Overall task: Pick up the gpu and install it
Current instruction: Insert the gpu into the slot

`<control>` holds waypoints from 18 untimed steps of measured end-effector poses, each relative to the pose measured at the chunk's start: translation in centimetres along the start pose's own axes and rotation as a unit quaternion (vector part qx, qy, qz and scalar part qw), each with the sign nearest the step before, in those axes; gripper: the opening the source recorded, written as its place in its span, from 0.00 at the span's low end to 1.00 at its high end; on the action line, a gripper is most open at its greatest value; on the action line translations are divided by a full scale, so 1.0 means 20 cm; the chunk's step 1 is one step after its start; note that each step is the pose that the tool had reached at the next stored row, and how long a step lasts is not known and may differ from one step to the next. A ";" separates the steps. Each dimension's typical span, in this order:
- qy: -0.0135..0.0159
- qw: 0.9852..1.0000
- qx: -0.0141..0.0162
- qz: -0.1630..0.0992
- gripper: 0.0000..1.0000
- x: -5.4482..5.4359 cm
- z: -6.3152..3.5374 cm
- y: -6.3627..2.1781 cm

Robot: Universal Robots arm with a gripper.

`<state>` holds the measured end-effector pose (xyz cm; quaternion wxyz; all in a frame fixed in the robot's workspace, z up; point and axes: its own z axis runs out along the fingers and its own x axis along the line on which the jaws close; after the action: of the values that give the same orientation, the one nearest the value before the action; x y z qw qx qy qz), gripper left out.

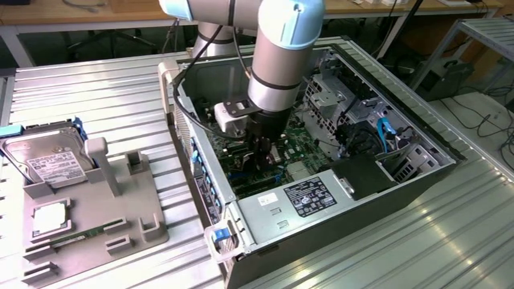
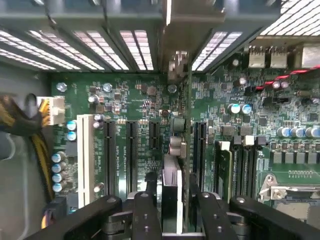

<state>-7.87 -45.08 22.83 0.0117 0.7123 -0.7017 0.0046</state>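
My gripper [image 1: 266, 158] reaches down inside the open computer case [image 1: 418, 180], over the green motherboard [image 2: 125, 95]. In the wrist view its black fingers [image 2: 146, 212] are part open on either side of the gpu [image 2: 171, 185], which I see edge-on as a thin upright card with a dark body. The card's pale metal end bracket [image 2: 177, 65] stands against the case's slotted rear wall. The card sits in line with the black expansion slots [image 2: 131, 150], between them and another slot [image 2: 199, 150]. Whether its lower edge is in a slot is hidden.
A grey fixture plate [image 1: 136, 211] at the exterior view's left holds a silver hard drive [image 1: 44, 158], a processor chip [image 1: 50, 218] and a RAM stick [image 1: 80, 233]. The power supply [image 1: 301, 198] and blue cables [image 1: 384, 129] crowd the case. Yellow wires [image 2: 35, 135] lie beside a white slot [image 2: 85, 150].
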 end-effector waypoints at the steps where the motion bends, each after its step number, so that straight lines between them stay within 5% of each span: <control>1: 0.000 1.000 0.001 0.000 0.35 0.00 -0.022 0.000; 11: 0.000 1.000 0.008 0.000 0.35 0.01 -0.276 0.003; 14: 0.000 1.000 0.008 0.000 0.33 0.01 -0.275 0.003; 18: 0.000 1.000 0.008 0.000 0.15 0.01 -0.275 0.003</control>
<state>-7.88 -45.07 28.34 0.0061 0.7124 -0.7017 0.0102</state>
